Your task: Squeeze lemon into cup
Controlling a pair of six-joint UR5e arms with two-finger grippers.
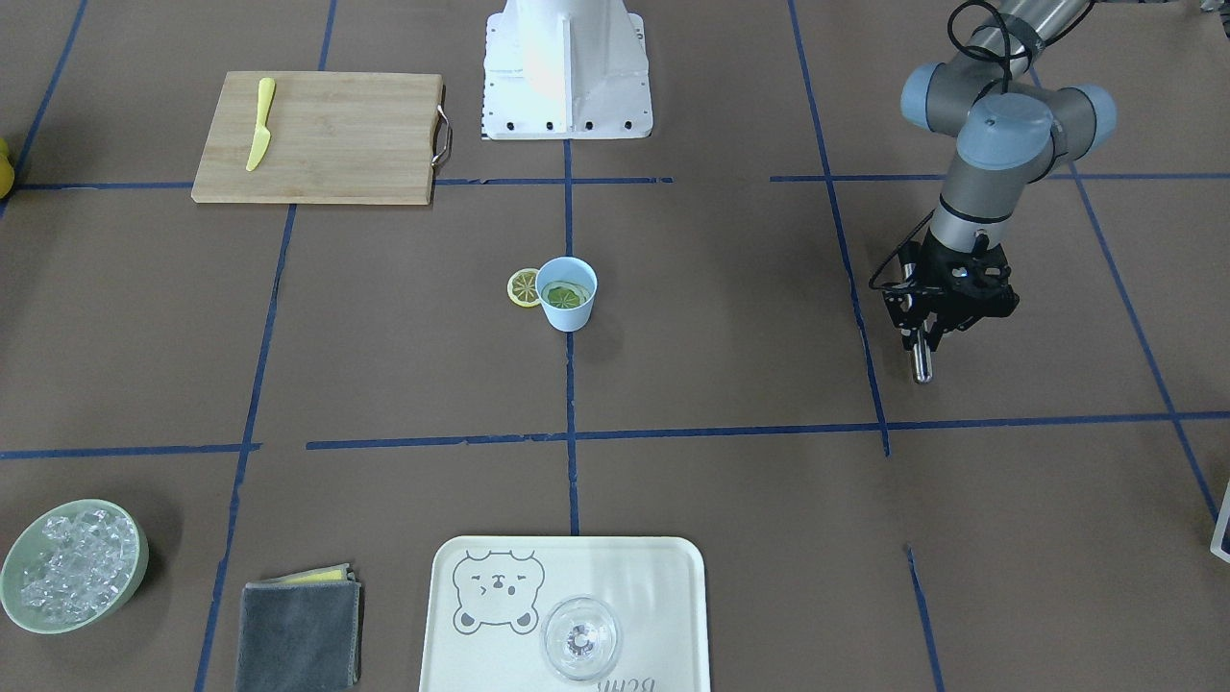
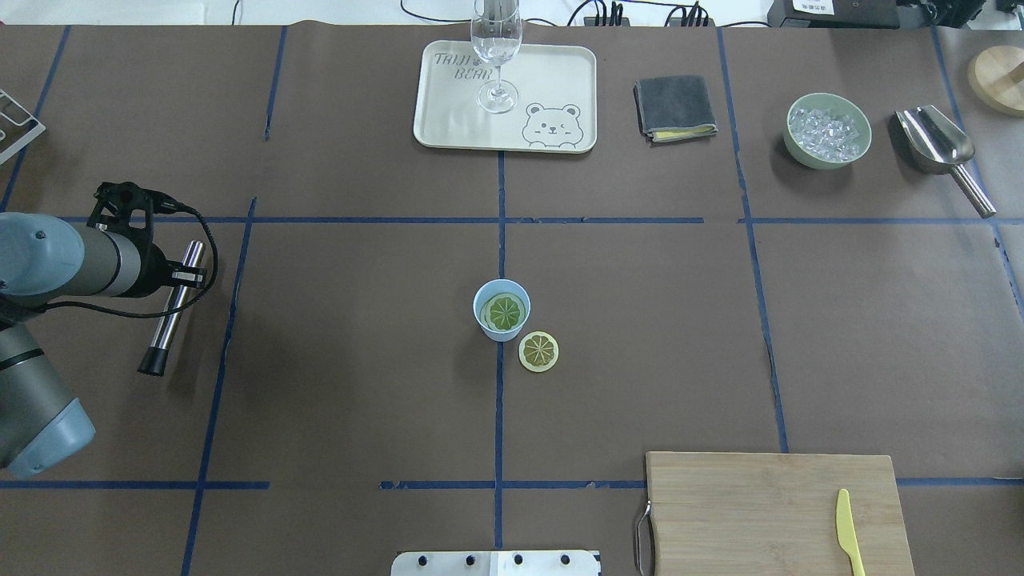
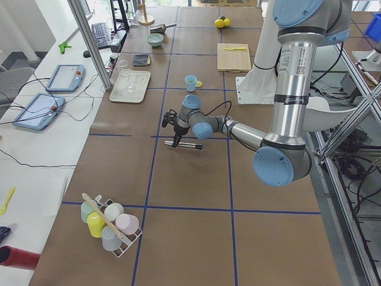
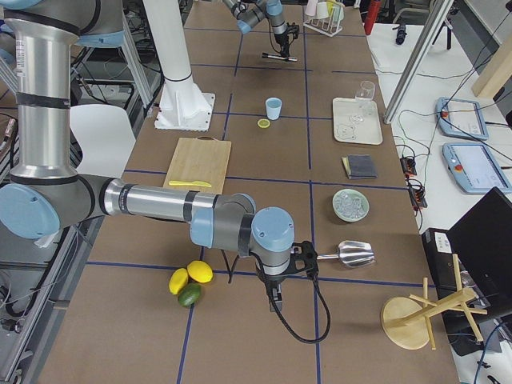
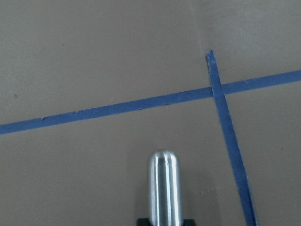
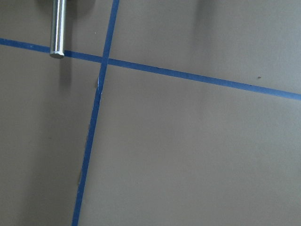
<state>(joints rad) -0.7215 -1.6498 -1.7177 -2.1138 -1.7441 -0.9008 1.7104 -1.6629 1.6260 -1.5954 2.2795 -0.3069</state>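
Note:
The light-blue cup [image 2: 501, 310] stands upright at the table's middle, also in the front view [image 1: 567, 293]. One lemon slice [image 2: 505, 312] lies inside it, greenish-faced. A second lemon slice [image 2: 538, 351] lies flat on the table, touching or nearly touching the cup's base [image 1: 524, 287]. My left gripper [image 2: 186, 276] is far to the left of the cup, shut on a metal rod [image 2: 172, 308] with a rounded tip [image 5: 162, 186], held above the table. My right gripper [image 4: 276, 298] shows only in the exterior right view, far from the cup; I cannot tell whether it is open or shut.
A bamboo cutting board [image 2: 772, 512] with a yellow plastic knife [image 2: 848, 532] lies near the robot's right. A tray [image 2: 456, 120] with a stemmed glass [image 2: 496, 48], a grey cloth [image 2: 674, 107], a green ice bowl [image 2: 827, 130] and a metal scoop [image 2: 936, 144] line the far side.

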